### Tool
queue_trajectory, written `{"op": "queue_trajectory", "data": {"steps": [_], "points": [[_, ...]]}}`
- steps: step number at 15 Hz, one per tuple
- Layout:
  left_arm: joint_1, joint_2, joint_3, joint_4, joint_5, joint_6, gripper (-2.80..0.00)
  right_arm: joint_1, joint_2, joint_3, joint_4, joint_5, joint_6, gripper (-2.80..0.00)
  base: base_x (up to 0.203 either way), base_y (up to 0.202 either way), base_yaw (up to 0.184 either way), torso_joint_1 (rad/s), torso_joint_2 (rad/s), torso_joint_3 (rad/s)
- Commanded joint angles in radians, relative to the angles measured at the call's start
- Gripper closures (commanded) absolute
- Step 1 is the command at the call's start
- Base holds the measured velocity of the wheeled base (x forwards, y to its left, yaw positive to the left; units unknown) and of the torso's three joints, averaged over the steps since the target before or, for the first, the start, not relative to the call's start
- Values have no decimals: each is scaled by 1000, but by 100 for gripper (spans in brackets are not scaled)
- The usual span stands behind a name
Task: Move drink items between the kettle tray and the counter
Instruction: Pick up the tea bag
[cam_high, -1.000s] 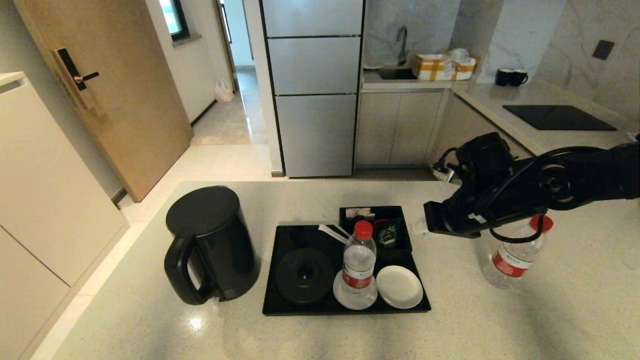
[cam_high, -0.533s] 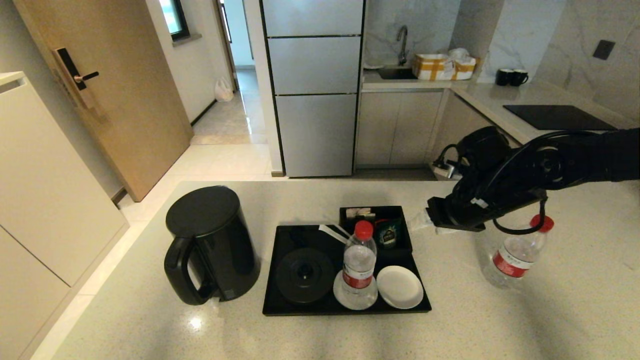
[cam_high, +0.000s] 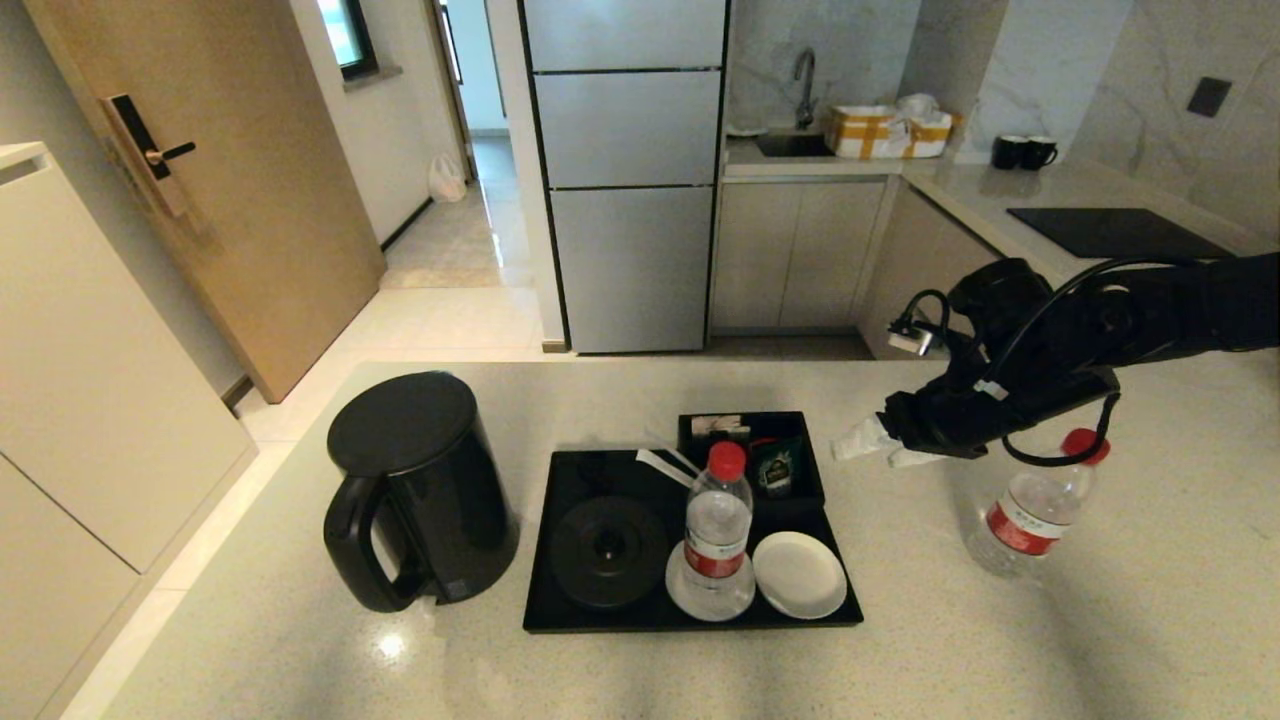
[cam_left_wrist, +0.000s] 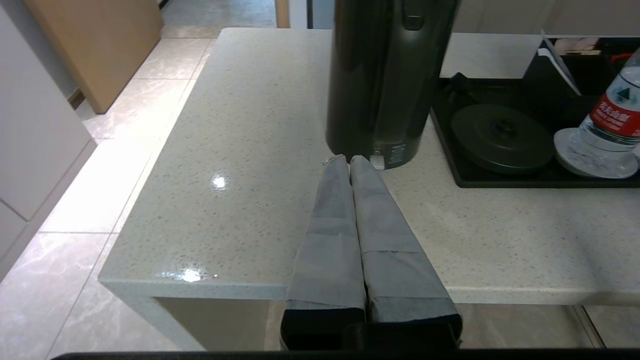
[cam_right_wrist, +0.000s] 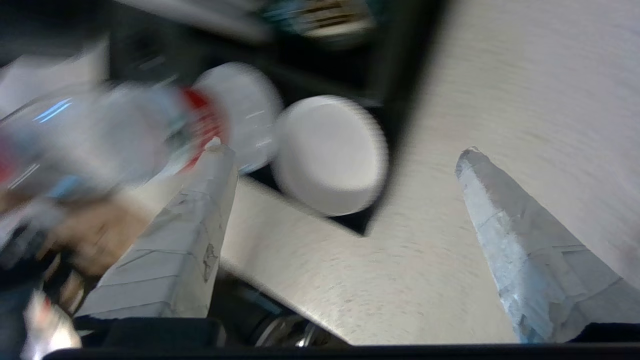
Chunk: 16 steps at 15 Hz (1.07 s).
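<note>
The black kettle tray (cam_high: 590, 470) lies on the counter (cam_high: 900, 660). One red-capped water bottle (cam_high: 716, 530) stands on the tray's left coaster. A dark chai sachet (cam_high: 775, 467) leans in the tray's small box. A second bottle (cam_high: 1030, 510) stands on the counter to the right of the tray. My right gripper (cam_high: 868, 447) hovers open and empty between the tray's back right corner and that bottle. In the right wrist view the gripper (cam_right_wrist: 341, 147) has its fingers spread wide over the counter's edge and the empty coaster (cam_right_wrist: 330, 155). My left gripper (cam_left_wrist: 348, 159) is shut, parked at the counter's near edge.
A black kettle (cam_high: 420, 490) stands on the counter left of the tray, just beyond the left gripper's tips. An empty white coaster (cam_high: 798, 573) sits at the tray's front right. The counter's far edge drops to the kitchen floor behind the tray.
The right gripper's fingers have opened wider. The arm has turned and drawn back a little to the right. The bottle on the counter has stayed standing where it was.
</note>
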<state>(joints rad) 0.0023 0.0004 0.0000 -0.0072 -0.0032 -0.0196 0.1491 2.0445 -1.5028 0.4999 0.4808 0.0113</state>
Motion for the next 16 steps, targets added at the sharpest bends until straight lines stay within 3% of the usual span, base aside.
{"op": "queue_trajectory", "data": {"steps": [1, 8, 13, 16], "points": [[1, 0, 2, 0, 0, 0, 0, -21, 4, -3, 8, 79, -76, -280, 0, 0, 0, 0, 0, 0], [1, 0, 2, 0, 0, 0, 0, 19, 14, 96, -5, 108, -151, -280, 0, 0, 0, -4, 11, 7], [1, 0, 0, 0, 0, 0, 0, 72, 24, 188, -121, 98, -162, -280, 0, 0, 0, 0, 0, 0], [1, 0, 2, 0, 0, 0, 0, 116, 33, 191, -193, 50, -148, -280, 0, 0, 0, 0, 0, 0]]}}
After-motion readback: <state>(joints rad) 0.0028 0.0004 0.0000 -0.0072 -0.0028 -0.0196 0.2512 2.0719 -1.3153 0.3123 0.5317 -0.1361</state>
